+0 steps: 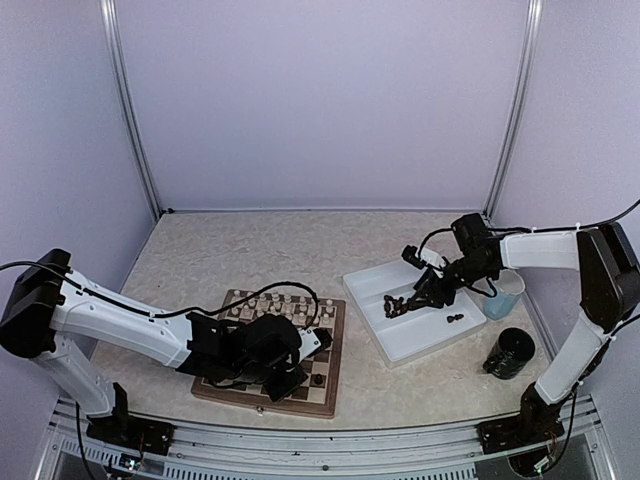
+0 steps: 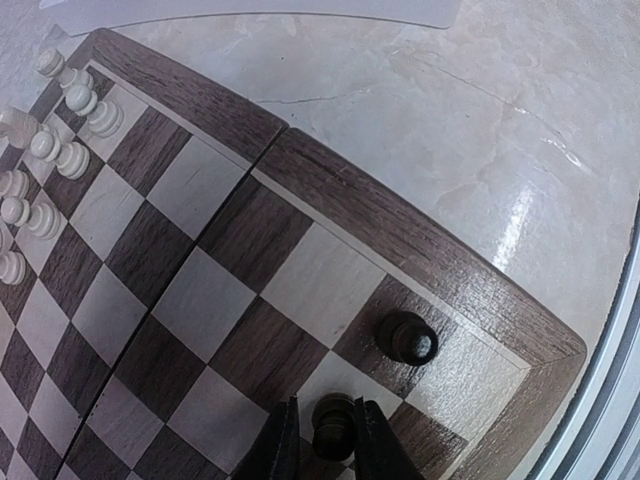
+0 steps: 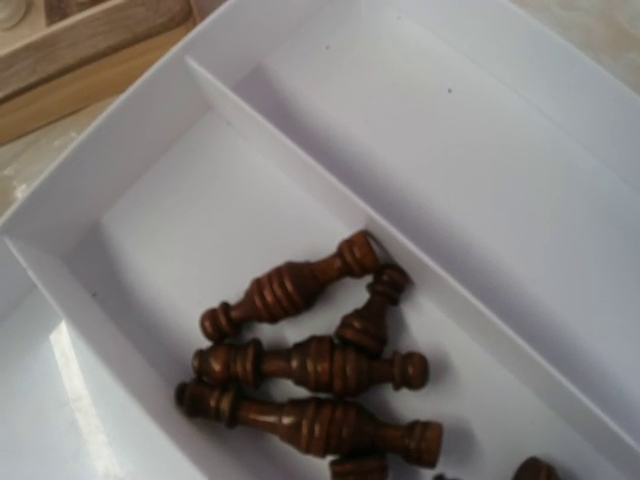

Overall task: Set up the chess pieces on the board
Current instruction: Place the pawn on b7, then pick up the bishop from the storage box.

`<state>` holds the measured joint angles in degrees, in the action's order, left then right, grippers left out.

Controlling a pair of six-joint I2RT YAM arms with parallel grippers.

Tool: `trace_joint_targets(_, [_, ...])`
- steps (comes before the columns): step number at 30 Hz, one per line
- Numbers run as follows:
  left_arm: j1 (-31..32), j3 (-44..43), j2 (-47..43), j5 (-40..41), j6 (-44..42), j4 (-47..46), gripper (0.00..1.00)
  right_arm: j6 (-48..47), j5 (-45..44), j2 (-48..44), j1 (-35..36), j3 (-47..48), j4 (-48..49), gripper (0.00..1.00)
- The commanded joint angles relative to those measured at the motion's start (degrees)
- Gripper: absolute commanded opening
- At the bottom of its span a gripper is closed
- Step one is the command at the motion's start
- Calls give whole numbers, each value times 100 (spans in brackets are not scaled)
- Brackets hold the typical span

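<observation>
The board (image 1: 336, 340) lies front left, with cream pieces (image 1: 270, 303) lined along its far rows, also in the left wrist view (image 2: 60, 150). My left gripper (image 2: 322, 440) is low over the board's near right corner (image 2: 400, 230). Its jaws stand narrowly apart around an upright dark pawn (image 2: 333, 422); the right finger touches it and a thin gap shows on the left. A second dark pawn (image 2: 405, 338) stands one square away. My right gripper (image 1: 420, 295) hovers over the white tray (image 1: 400, 348); its fingers are out of the wrist view. Several dark pieces (image 3: 310, 365) lie there.
The tray has a divider wall (image 3: 300, 160); one more dark piece lies in its right part. A pale blue cup (image 1: 503, 295) and a black cup (image 1: 512, 352) stand right of the tray. Metal frame posts and walls enclose the table.
</observation>
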<state>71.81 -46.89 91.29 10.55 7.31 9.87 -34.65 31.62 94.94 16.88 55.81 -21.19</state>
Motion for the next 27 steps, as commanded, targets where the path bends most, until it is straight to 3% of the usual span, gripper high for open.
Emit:
trace_joint_targets(1, [36, 49, 1, 113, 47, -60, 23, 13, 187, 51, -63, 158, -132, 48])
trace_joint_targets(12, [20, -621, -967, 319, -444, 635, 43, -794, -227, -432, -333, 619, -1254, 50])
trace_joint_targets(20, [-368, -1019, -775, -191, -538, -459, 45, -2378, -1348, -712, -660, 357, -2343, 37])
trace_joint_targets(27, [-386, -1199, -233, -375, -575, -898, 45, -2680, -1843, -499, -660, 265, -2534, 35])
